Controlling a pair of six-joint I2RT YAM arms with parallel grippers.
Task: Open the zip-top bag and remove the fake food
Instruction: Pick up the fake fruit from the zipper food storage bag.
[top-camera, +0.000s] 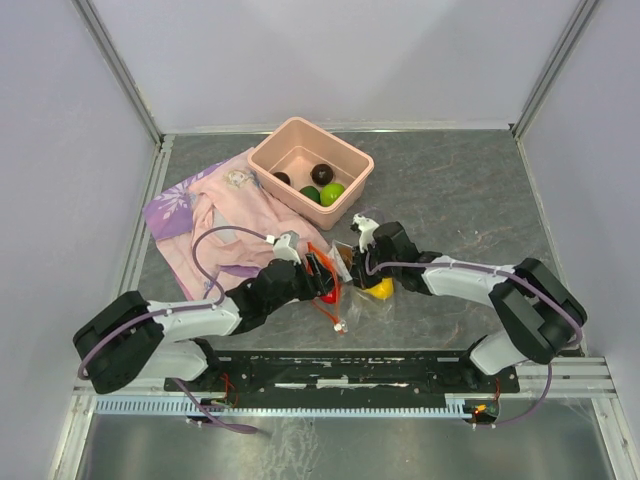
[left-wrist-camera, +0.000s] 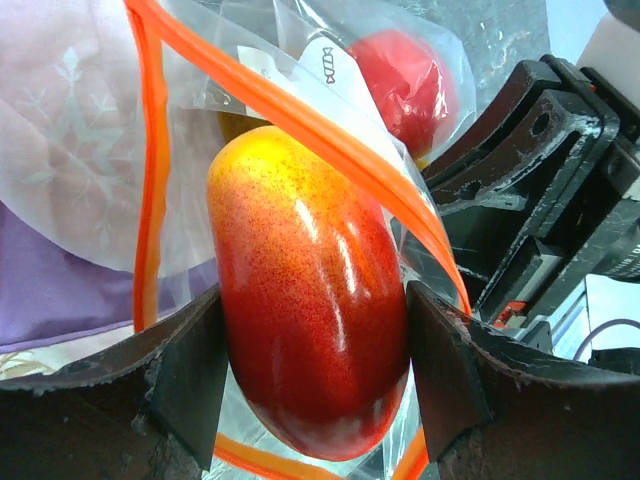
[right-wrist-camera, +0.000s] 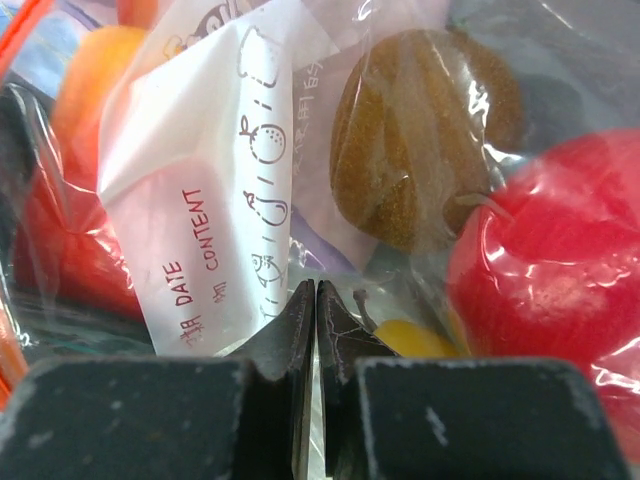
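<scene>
Bag (top-camera: 356, 306) lies crumpled at the middle of the top view, between the left gripper (top-camera: 325, 276) and the right gripper (top-camera: 356, 264). It is just right of the cloth (top-camera: 215, 215) and below the tub (top-camera: 262, 158) at upper centre. The left one is clamped on a mango (left-wrist-camera: 310, 300), red fading to yellow, with its dark fingers (left-wrist-camera: 185, 385) pressed on either side at the bottom of the left wrist view. The fruit sits at the bag's mouth, the orange zip strip (left-wrist-camera: 330, 135) slanting across just behind its top; whether film lies between pads and fruit I cannot tell. The right one has its jaws together, pinching the clear film beside a white label (right-wrist-camera: 215, 170). Through the plastic in that view show a brown fruit (right-wrist-camera: 430, 130) at upper centre, a red apple (right-wrist-camera: 550, 270) at right and a yellow piece (right-wrist-camera: 410, 340) low down. The tub holds dark and green fruits (top-camera: 332, 192).
</scene>
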